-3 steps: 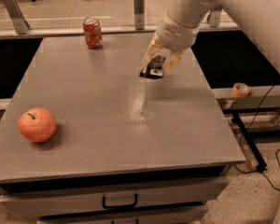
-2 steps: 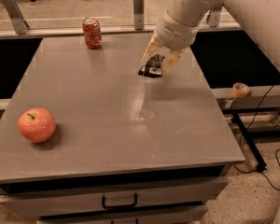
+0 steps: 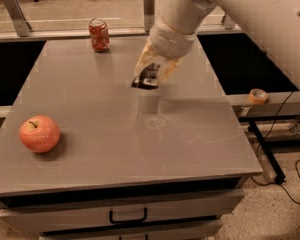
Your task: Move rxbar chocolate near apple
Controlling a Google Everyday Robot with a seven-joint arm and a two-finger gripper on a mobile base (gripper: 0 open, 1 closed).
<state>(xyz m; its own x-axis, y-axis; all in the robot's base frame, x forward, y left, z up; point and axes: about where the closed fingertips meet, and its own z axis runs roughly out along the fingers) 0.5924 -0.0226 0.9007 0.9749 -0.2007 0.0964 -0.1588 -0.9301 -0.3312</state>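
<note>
Only one camera view here. The apple (image 3: 39,133) sat near the front left of the grey tabletop (image 3: 115,154), stem up, with nothing touching it.

The gripper (image 3: 151,78) was well apart from the apple, farther back and off to its right, about mid-tabletop. It hung off a chunky white arm (image 3: 190,14) that came in from the upper right. The tan fingers (image 3: 143,64) were clamped on the rxbar (image 3: 143,83), so the bar was in the grip and nowhere near the apple. Only a small dark bit of the wrapper poked out at the bottom, tilted, low over the tabletop. I couldn't tell if its lower edge touched the surface. There was a faint reflection right under it.

A red patterned can (image 3: 99,35) stood upright a long way behind the apple and a bit to its right, by the back edge. It was also well apart from the gripper.

Way off to the apple's right, past the tabletop's side edge, a roll of tape (image 3: 258,95) lay on a lower ledge. Below the apple's end of things, the front had a drawer with a black handle (image 3: 128,217).
</note>
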